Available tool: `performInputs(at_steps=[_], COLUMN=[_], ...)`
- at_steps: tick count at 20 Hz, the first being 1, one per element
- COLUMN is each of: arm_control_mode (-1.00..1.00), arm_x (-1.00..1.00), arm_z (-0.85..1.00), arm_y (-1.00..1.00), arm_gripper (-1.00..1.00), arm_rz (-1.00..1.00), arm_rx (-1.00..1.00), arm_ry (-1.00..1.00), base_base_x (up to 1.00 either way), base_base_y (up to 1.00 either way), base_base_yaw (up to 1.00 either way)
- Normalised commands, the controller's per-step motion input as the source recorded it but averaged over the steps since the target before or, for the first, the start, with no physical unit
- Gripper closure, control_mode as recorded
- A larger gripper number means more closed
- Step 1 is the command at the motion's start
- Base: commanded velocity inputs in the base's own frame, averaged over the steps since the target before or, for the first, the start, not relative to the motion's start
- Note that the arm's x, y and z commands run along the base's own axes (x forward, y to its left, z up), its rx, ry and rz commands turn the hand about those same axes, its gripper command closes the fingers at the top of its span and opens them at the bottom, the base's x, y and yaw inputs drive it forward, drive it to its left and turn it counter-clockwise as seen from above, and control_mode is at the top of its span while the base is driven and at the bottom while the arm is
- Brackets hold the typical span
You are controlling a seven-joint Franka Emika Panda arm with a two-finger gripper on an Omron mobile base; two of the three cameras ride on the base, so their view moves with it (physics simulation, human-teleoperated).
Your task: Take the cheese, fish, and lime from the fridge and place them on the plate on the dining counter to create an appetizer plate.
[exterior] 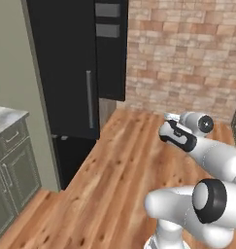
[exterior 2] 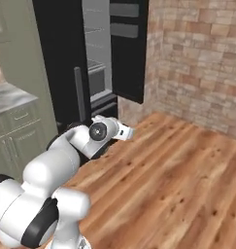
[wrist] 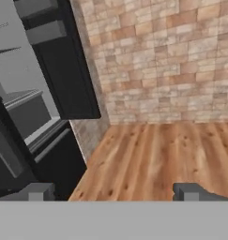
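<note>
Nearby, the fridge (exterior 2: 97, 63) stands open beside a brick wall (exterior 2: 197, 63), the wide-spread claw (wrist: 113, 192) holding nothing.

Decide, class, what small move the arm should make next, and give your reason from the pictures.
Probably swing the gripper left toward the fridge: its door stands open showing grey shelves, while the open, empty jaws point at the brick wall and wooden floor.

I see the tall black fridge (exterior 2: 85, 63) ahead to my left, the red brick wall (exterior 2: 197, 63) right of it, the grey-topped cabinet (exterior: 8, 165) further left.
</note>
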Motion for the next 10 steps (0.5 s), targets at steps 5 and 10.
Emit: performInputs(at_steps=[5, 10], arm_control_mode=[1.0, 1.0], arm_x=[0.0, 0.0], arm_z=[0.0, 0.0], arm_y=[0.0, 0.0], arm_gripper=[-1.0, -1.0], arm_rz=[0.0, 0.0], arm_rx=[0.0, 0.0], arm_ry=[0.0, 0.0], base_base_x=[1.0, 0.94], base_base_y=[-0.32, -0.44], base_base_yaw=[0.38, 0.39])
